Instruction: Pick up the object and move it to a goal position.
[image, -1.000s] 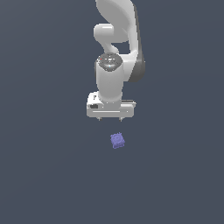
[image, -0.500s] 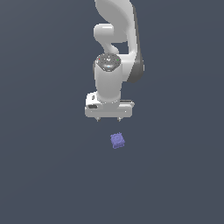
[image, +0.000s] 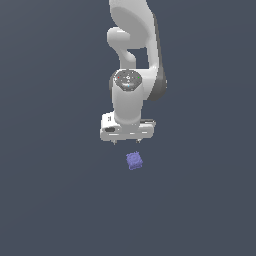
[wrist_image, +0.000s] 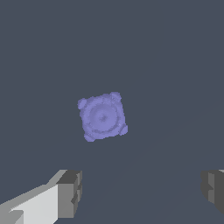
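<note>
Flat dark grey-blue floor (image: 55, 200), plain, unmarked. Cube (image: 134, 160) lies directly on it, blue-purple, round raised mark on top, corners turned askew in wrist view.

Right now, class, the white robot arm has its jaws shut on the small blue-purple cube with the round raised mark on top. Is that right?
Not quite. The jaws stand open and empty; the small blue-purple cube lies apart from them on the dark floor, as the wrist view shows.

open floor (image: 60, 200) all round cube (image: 134, 160)
</note>
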